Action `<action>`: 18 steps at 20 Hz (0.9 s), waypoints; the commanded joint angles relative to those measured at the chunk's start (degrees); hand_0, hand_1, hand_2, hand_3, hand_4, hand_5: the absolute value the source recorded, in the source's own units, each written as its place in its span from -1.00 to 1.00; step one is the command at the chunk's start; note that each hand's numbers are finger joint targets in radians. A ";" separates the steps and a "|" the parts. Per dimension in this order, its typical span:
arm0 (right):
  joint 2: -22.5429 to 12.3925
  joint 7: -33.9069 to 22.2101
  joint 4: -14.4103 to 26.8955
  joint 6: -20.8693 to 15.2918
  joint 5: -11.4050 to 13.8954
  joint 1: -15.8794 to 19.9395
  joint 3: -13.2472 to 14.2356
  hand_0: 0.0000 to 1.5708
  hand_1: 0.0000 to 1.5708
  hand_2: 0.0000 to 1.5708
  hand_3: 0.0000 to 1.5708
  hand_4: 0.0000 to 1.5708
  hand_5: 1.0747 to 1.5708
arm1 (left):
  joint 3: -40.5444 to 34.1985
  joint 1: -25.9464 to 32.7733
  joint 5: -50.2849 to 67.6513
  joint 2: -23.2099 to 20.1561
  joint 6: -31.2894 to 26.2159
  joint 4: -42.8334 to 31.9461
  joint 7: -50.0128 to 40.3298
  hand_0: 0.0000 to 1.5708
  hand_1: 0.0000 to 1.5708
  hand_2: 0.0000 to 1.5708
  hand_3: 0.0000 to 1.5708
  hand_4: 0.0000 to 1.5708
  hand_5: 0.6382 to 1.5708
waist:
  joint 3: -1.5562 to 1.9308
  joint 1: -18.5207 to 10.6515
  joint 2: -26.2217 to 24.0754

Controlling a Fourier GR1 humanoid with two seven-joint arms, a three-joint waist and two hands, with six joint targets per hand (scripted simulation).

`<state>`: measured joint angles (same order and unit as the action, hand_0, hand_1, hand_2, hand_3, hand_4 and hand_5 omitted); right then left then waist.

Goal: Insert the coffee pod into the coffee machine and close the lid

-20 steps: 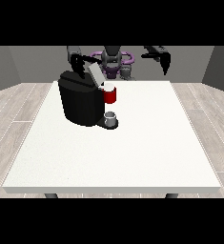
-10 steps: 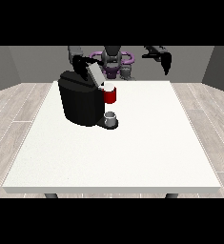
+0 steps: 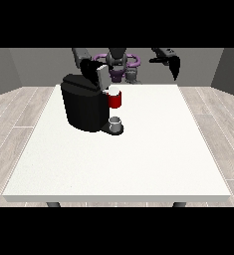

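Front view: a black coffee machine (image 3: 83, 107) stands on the far left part of a large white table (image 3: 138, 159), its body bulky and rounded, with a red section (image 3: 115, 100) at its right front and a small grey cup (image 3: 115, 122) sitting on the machine's low base just below that red part. The machine's lid (image 3: 99, 74) stands raised at the top, tilted up toward the robot, its pale underside showing. The hand at the view's left (image 3: 88, 65) hangs right at the raised lid, above the machine's top, dark against the dark housing; whether its fingers are curled or straight cannot be told, nor whether it touches the lid. The coffee pod itself cannot be made out separately; a small pale spot (image 3: 113, 90) shows at the top of the red section, just right of the lid, and it may be the pod in its seat, though that is uncertain. The hand at the view's right (image 3: 173, 64) is held up in the air beyond the table's far right edge, well apart from the machine, its fingers pointing downward and looking relaxed, holding nothing. The robot's torso (image 3: 119, 63) rises behind the table's far edge, between the two arms.
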<state>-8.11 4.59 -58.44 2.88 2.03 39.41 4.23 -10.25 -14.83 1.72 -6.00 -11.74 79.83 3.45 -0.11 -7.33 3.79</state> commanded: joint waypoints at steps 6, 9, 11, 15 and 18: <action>2.69 -3.99 1.41 -1.86 4.16 5.13 -3.55 -1.00 -1.00 -1.00 -1.00 -1.00 1.00 | -0.67 -2.43 0.37 -1.26 1.65 -1.55 -1.55 -1.00 -1.00 -1.00 -1.00 -0.80 1.00 | 0.11 -0.37 -0.53; 2.27 -1.59 1.64 -1.78 4.84 6.60 -3.04 -1.00 -1.00 -1.00 -1.00 -0.78 1.00 | 0.25 -0.27 0.35 -0.64 0.84 -2.44 1.27 -1.00 -1.00 -1.00 -1.00 -0.81 1.00 | 0.11 -1.30 0.58; 0.99 -1.41 2.76 -0.79 5.28 6.89 -2.59 -1.00 -1.00 -1.00 -1.00 -0.81 1.00 | 1.18 1.13 0.64 -0.47 -0.24 -1.93 1.38 -1.00 -1.00 -1.00 -1.00 -0.85 1.00 | 0.11 -1.78 0.51; 3.33 -1.70 1.59 -0.25 5.26 5.63 -3.55 -1.00 -1.00 -1.00 -1.00 -0.82 1.00 | 2.87 2.18 -1.48 1.68 3.19 -2.16 1.21 -1.00 -1.00 -1.00 -1.00 -0.80 1.00 | 0.12 -0.09 -1.87; 4.86 -3.26 1.48 -1.51 5.39 10.42 -3.43 -1.00 -1.00 -1.00 -1.00 -0.84 1.00 | 0.35 -2.69 -0.30 -0.89 1.91 -4.42 5.81 -1.00 -1.00 -1.00 -1.00 -1.00 1.00 | 0.10 0.43 1.22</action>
<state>-5.08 2.77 -56.63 1.71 7.59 47.14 0.99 -9.82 -15.20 2.40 -6.99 -11.36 76.28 6.62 0.00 -7.76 4.35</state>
